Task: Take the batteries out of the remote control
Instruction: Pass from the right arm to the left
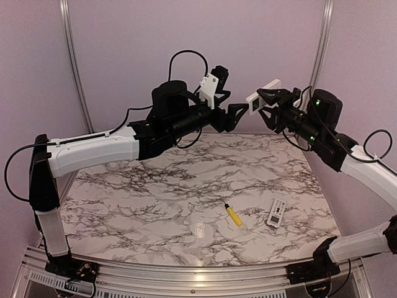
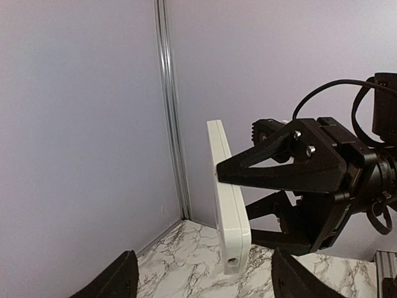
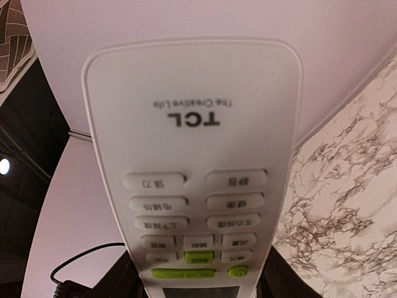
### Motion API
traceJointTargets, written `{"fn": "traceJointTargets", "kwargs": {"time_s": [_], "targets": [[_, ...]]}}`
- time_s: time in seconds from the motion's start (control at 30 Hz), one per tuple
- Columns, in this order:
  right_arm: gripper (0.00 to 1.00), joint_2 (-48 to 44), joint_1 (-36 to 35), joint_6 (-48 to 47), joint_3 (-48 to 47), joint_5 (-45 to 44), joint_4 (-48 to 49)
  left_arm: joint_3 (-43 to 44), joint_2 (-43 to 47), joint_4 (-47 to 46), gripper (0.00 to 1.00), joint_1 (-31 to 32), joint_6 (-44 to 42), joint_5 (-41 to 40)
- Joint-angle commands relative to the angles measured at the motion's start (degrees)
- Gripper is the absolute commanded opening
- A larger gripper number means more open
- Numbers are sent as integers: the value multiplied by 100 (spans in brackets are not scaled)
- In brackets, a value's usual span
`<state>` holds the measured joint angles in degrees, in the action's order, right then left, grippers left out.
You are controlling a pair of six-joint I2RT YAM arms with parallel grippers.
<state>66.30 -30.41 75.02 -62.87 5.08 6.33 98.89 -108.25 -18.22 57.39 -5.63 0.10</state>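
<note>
the batteries do not show in any view. we judge them to sit in the back of the remote control [image 3: 192, 155], and that back faces away from the right wrist camera, which sees only the button face with its tcl mark. the left wrist view shows the remote edge-on, so we cannot tell whether the battery compartment is covered, open, or what is in it.

such cells should be light, stiff, smooth and round. they will probably roll once free and slip from a loose pinch, so we would take each across the middle of its barrel and lift the spring end first.

the remote itself looks like light, rigid, slick plastic. the right gripper [image 1: 271, 102] has it clamped by its long edges near the display end and holds it high above the table [image 1: 155, 198], the far end pointing toward the other arm. the left gripper [image 2: 203, 257] stands wide with nothing between its fingers, just beside the remote's free end and not touching it.

down on the marble lie a yellow-handled screwdriver [image 1: 233, 214] and, near it, a small pale flat piece [image 1: 276, 213]. we cannot tell what the piece is. we see no tray or bin for the cells.
</note>
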Motion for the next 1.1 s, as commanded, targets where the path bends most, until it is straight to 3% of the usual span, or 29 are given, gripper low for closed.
{"fn": "traceJointTargets", "kwargs": {"time_s": [0.0, 0.13, 0.4, 0.63, 0.9, 1.07], "targets": [[26, 27, -239, 47, -330, -205, 110, 285, -307, -337, 75, 19, -81, 211], [26, 22, -363, 43, -331, -253, 108, 456, -456, -400, 71, 24, -55, 165], [26, -67, -428, 65, -305, -282, 80, 470, -504, -424, 51, 21, -95, 161], [26, -76, -439, 65, -300, -236, 138, 489, -497, -416, 49, 27, -123, 238], [26, -80, -447, 100, -296, -157, 175, 495, -536, -396, 54, 27, -105, 238], [26, -80, -549, 70, -285, -248, 238, 589, -632, -419, 39, 28, -51, 326]]}}
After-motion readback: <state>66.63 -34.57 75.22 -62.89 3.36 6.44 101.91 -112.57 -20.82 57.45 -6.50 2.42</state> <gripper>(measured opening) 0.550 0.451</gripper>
